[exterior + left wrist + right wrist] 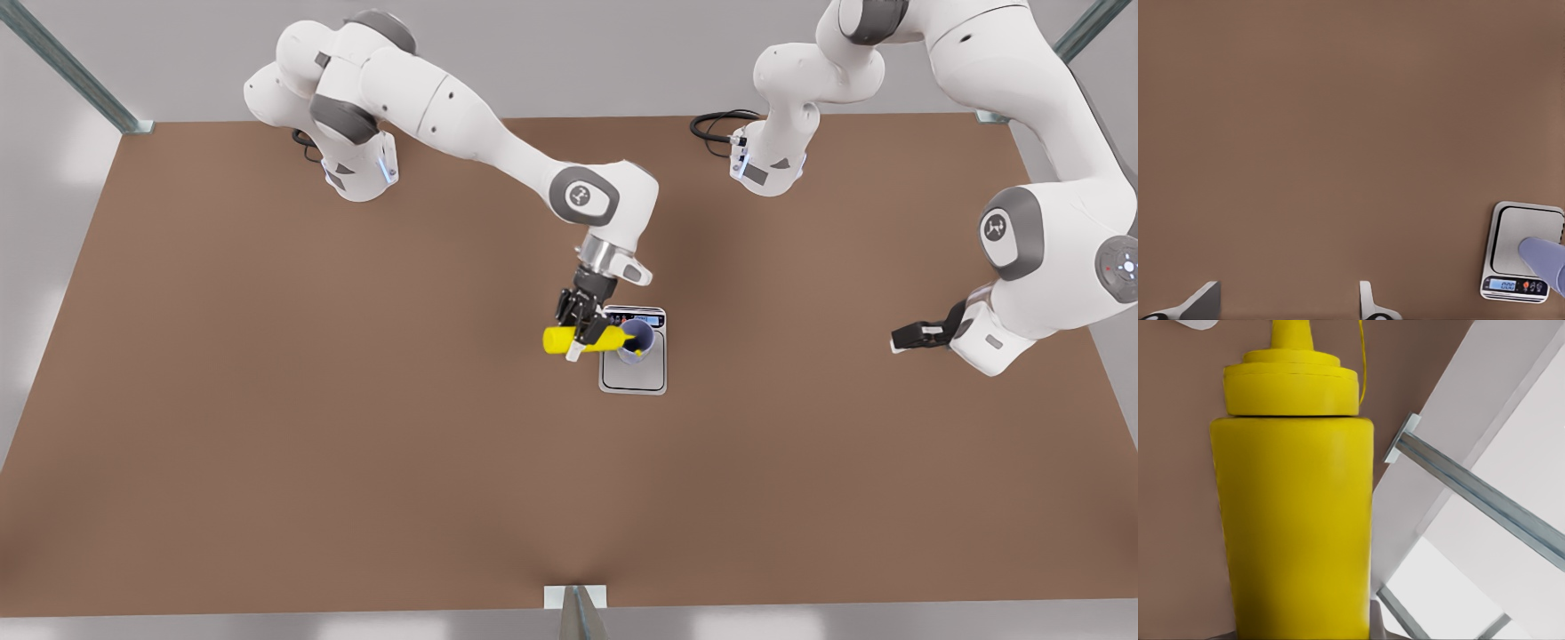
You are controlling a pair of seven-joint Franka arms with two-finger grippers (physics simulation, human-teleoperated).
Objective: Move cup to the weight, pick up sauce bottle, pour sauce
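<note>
Two white arms work over the brown desk (267, 400). Right hand (584, 331) is clamped on the bright yellow cylindrical squeeze bottle (578, 339), held sideways with its tapered nozzle at the rim of the small lavender tapered cup (637, 340). Cup stands on the flat silver-grey rectangular scale (633, 373), toward its display end, near desk centre. Left hand (909, 337) hangs well apart at the front view's right, waiting, its pale fingers (1201, 301) spread apart.
</note>
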